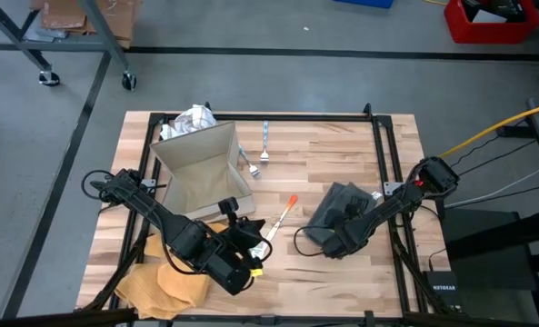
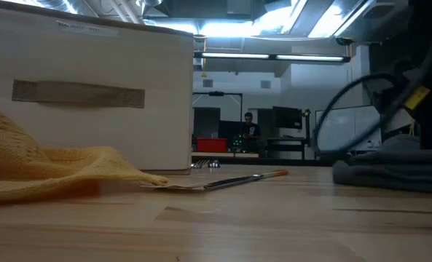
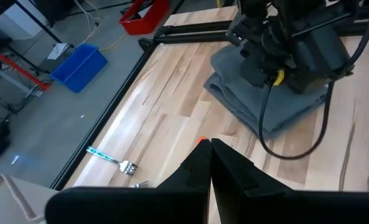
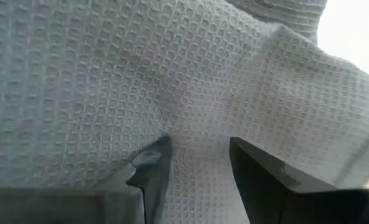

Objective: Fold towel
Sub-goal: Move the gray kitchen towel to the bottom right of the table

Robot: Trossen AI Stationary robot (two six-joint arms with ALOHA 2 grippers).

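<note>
The high view looks straight down on the whole pale wooden slatted table (image 1: 342,163). The low view sits at tabletop level, facing the room behind. The left wrist view looks across at the folded grey waffle-weave towel (image 3: 259,106), lower right in the high view; the right wrist view presses close against it.

Dark jointed arms (image 1: 151,211), black cables (image 3: 277,134)
</note>
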